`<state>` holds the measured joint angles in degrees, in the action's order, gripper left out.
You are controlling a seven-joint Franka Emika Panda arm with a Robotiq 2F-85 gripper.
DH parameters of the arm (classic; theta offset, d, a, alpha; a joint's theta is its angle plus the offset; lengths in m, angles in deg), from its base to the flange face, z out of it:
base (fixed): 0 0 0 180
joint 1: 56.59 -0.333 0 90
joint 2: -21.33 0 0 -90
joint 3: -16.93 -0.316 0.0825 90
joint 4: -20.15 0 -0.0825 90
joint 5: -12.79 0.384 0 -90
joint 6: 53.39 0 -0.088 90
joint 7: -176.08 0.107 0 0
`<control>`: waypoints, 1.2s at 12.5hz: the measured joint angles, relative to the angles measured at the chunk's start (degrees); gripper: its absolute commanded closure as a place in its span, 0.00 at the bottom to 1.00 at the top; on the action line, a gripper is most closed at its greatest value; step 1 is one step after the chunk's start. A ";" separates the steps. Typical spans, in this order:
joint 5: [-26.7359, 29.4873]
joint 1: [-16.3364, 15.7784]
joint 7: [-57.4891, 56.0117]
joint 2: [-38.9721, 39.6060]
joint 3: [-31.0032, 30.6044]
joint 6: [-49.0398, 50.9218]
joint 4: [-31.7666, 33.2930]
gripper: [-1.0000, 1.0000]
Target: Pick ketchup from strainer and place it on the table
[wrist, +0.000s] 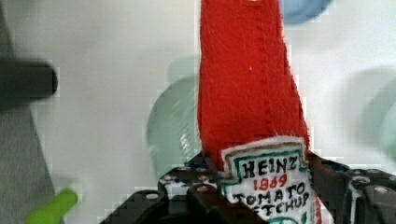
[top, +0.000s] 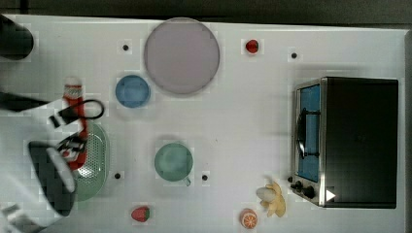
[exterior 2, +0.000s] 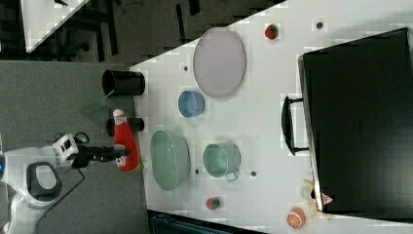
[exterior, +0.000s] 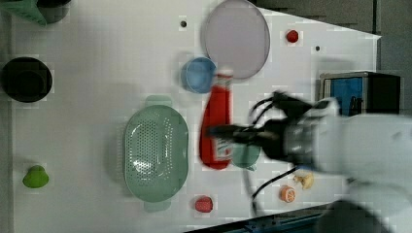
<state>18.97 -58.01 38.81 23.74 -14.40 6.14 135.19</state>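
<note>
White tabletop (top: pixel 252 121) with small dark dots, carrying everything listed; I read it as the set-down surface, bare toward the middle.

Black toaster oven (top: pixel 359 141) with blue glass door: at the end of the table away from the arm, clear of my work.

Round pale lilac plate (top: pixel 181 55): by the far long edge in the top view.

Pale green oval perforated plastic strainer (exterior: pixel 155 153): near the arm's end of the table, emptied. In the top view the arm covers part of it.

Red felt ketchup bottle (exterior: pixel 217 124) with white cap and white label: lifted out and held in the air above the table, beside the strainer. I judge it in transit, not yet placed. Its base is cut off in the wrist view.

Black gripper (exterior: pixel 228 132): clamped across the bottle at the label, so I can carry it sideways.

Smaller items: blue bowl (top: pixel 132 91), green cup (top: pixel 173 162), strawberry (top: pixel 141 213), orange slice (top: pixel 248 219).
</note>
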 measured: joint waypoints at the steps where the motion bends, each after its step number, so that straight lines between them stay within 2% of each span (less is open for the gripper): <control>1: 0.02 0.79 -1.54 -0.16 2.18 0.70 -0.84 0.41; 5: -5.23 2.61 -12.14 0.92 15.50 1.62 0.34 0.41; 6: -7.59 3.91 -14.15 1.71 18.23 1.89 0.67 0.41; 8: -8.28 6.52 -15.94 2.79 23.17 1.90 1.90 0.41; 11: -8.25 8.99 -17.36 2.76 28.11 0.67 6.71 0.41; 15: -8.48 8.48 -19.99 2.95 29.06 -11.33 16.11 0.41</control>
<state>10.50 -49.53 18.82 26.69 14.65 -5.19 151.30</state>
